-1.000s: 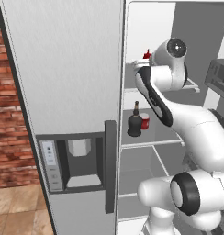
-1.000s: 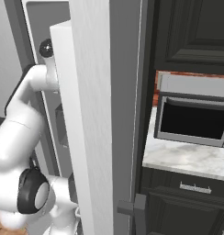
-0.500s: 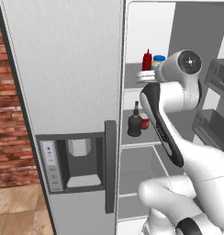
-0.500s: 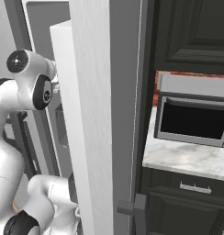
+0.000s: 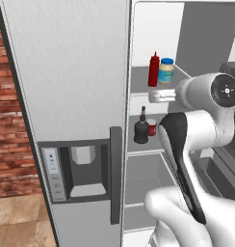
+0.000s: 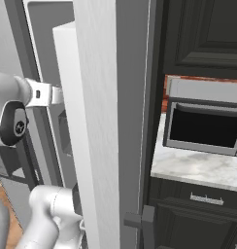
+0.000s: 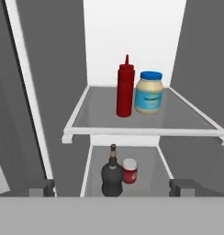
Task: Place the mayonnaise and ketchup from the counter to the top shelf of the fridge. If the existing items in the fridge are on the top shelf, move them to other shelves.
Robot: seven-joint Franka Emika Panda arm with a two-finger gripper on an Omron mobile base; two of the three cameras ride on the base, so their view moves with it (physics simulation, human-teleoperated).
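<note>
Brick wall [image 5: 11,120]: red-brown, stood to the left of the appliance front. Tiled floor [image 5: 18,222]: light brown tiles, lay below the brick. Microwave [image 6: 205,124]: grey casing, dark glass door, sat against a red-brick backsplash [image 6: 165,95]. Upper cabinets [image 6: 203,34]: dark, panelled, hung above the microwave.

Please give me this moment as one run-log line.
gripper: open, empty | ketchup, mayonnaise: top shelf | black bottle, red container: shelf below
</note>
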